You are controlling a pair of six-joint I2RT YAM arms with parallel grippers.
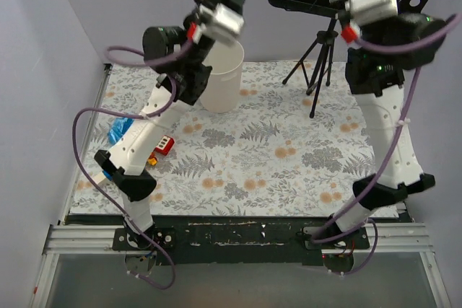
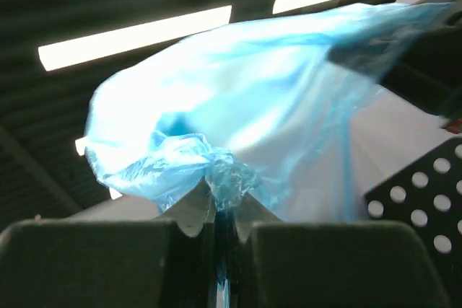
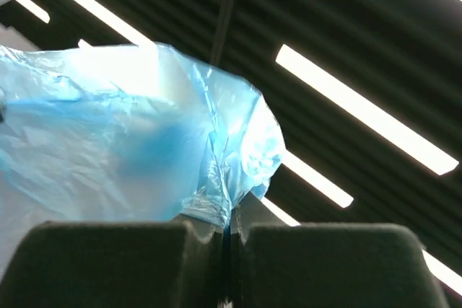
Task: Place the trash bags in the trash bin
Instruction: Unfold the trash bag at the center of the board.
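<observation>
Left gripper and right gripper clamp 1 trash bag aloft. If we pull apart, it tears — or misses the far-edge trash bin.

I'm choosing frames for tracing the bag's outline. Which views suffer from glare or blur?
Left wrist: ceiling light strips blow out, and the backlit trash bag looks soft, smeared toward its right end. Right wrist: the same strips glare, but the folds at the pinch are fairly crisp. Top external: evenly lit, though the bag is cropped by the top edge.
</observation>
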